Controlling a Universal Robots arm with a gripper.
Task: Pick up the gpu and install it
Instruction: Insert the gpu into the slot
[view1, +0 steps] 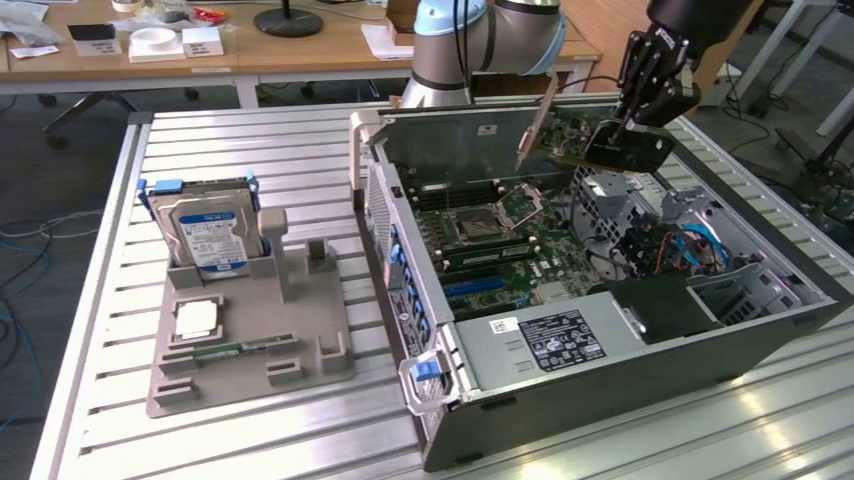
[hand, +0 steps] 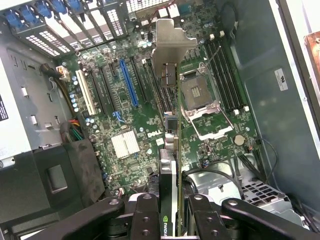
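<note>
The gpu (view1: 561, 148) hangs above the open computer case (view1: 601, 345), silver bracket end pointing to the exterior view's left. My gripper (view1: 617, 148) is shut on the card's other end. In the wrist view the gpu (hand: 172, 150) is seen edge-on, held between my fingers (hand: 145, 215) of the gripper (hand: 172, 210), its bracket (hand: 170, 45) farthest from the camera. Below it lies the green motherboard (hand: 125, 125) with a long blue slot (hand: 129, 82) and the empty processor socket (hand: 202, 97). The card is well above the board, touching nothing.
A grey fixture tray (view1: 240, 345) on the slatted table holds an upright hard drive with a blue label (view1: 207, 235) and a narrow green memory stick (view1: 247, 349). The arm's base (view1: 461, 45) stands behind the case. Case walls, power supply (view1: 567, 340) and cables (view1: 674, 250) surround the motherboard.
</note>
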